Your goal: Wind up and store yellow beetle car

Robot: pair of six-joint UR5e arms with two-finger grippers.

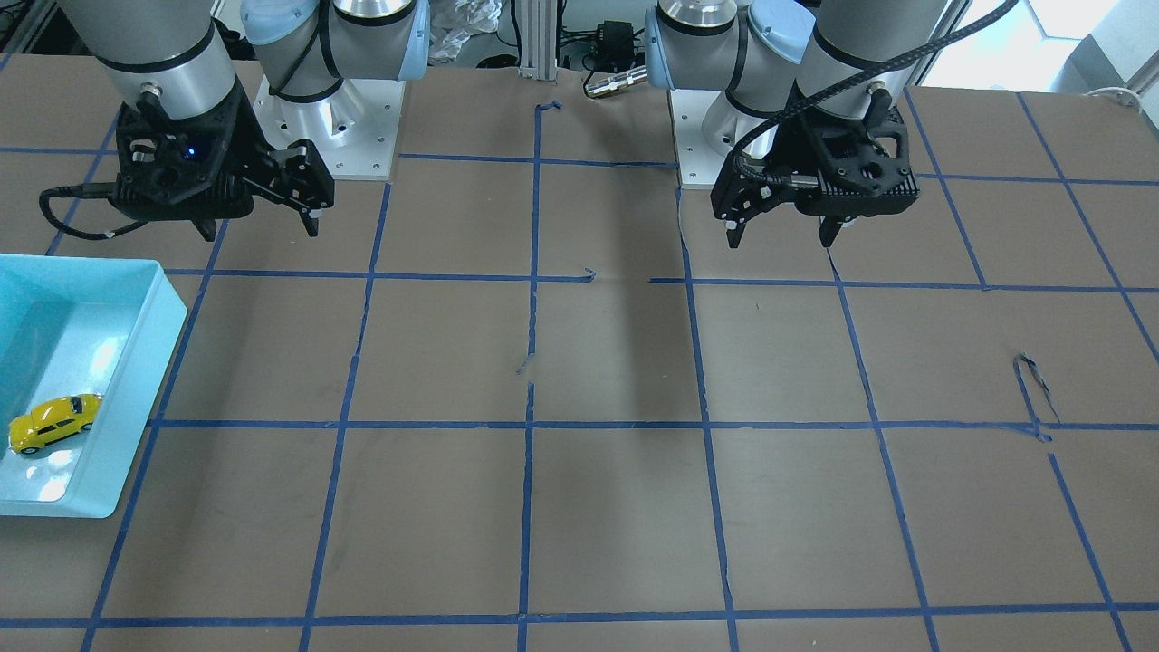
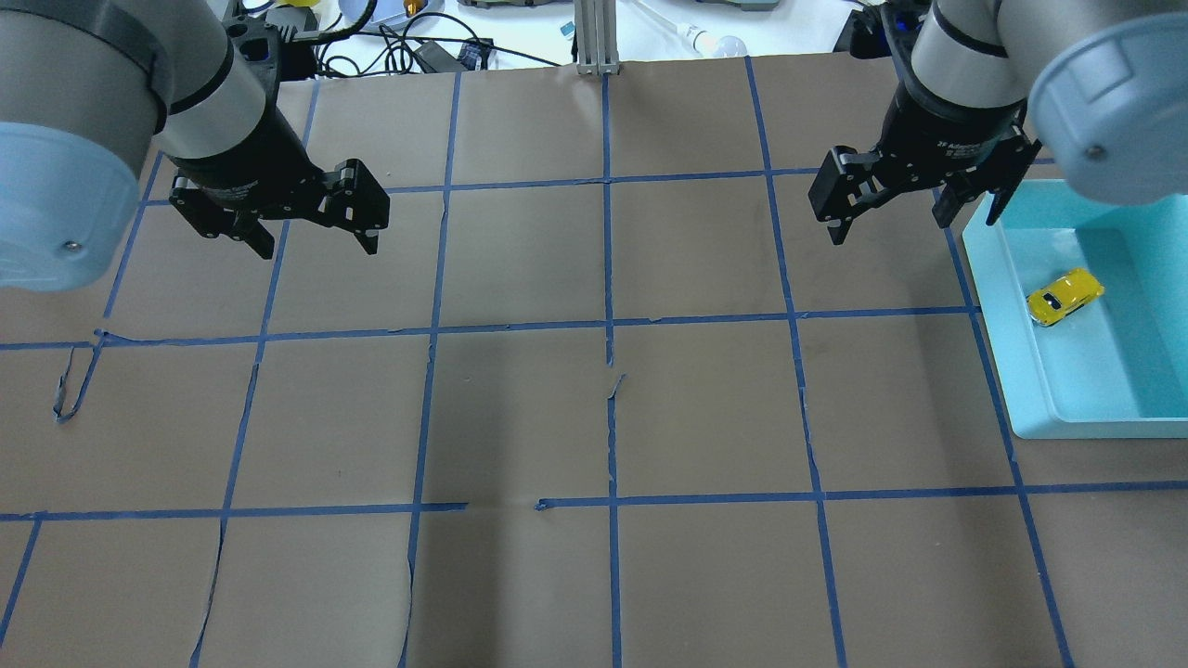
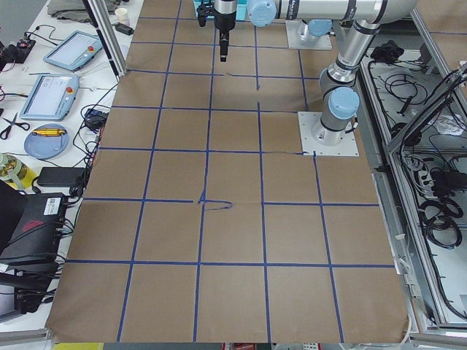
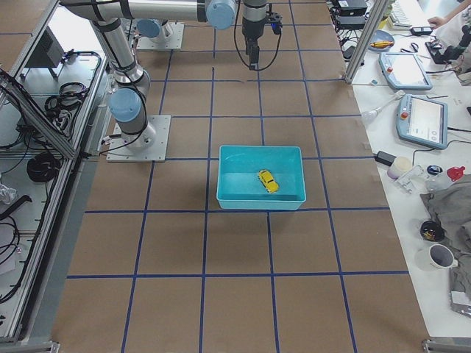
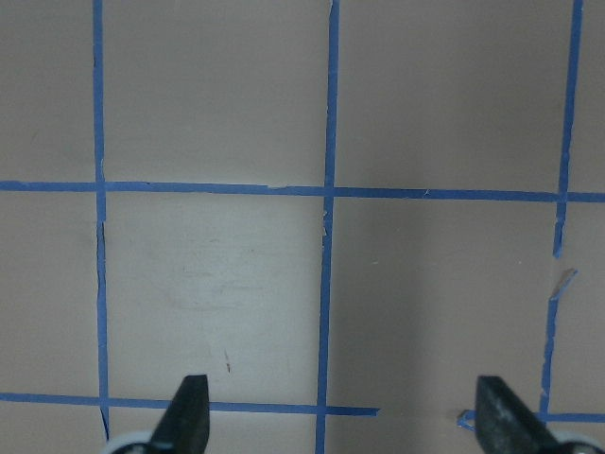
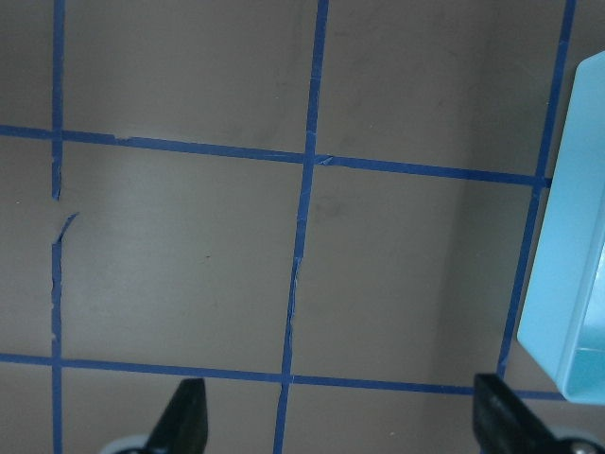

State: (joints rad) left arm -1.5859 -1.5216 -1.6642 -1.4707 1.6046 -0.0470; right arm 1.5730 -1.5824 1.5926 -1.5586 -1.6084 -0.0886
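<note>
The yellow beetle car (image 2: 1065,297) lies inside a light blue bin (image 2: 993,306) at the table's right side. It also shows in the front view (image 1: 54,421) and the right side view (image 4: 268,181). My right gripper (image 2: 891,227) hangs open and empty above the table, just left of the bin's far corner and apart from the car. In its wrist view (image 6: 342,416) the bin's edge (image 6: 577,236) shows at right. My left gripper (image 2: 318,246) is open and empty over bare table at the far left, and its wrist view (image 5: 342,416) shows only taped paper.
Brown paper (image 2: 603,417) with a blue tape grid covers the table. Some tape is torn loose (image 2: 70,390). The arm bases (image 1: 326,127) stand at the robot's edge. Pendants, cables and cups lie on side benches (image 4: 419,110) off the table.
</note>
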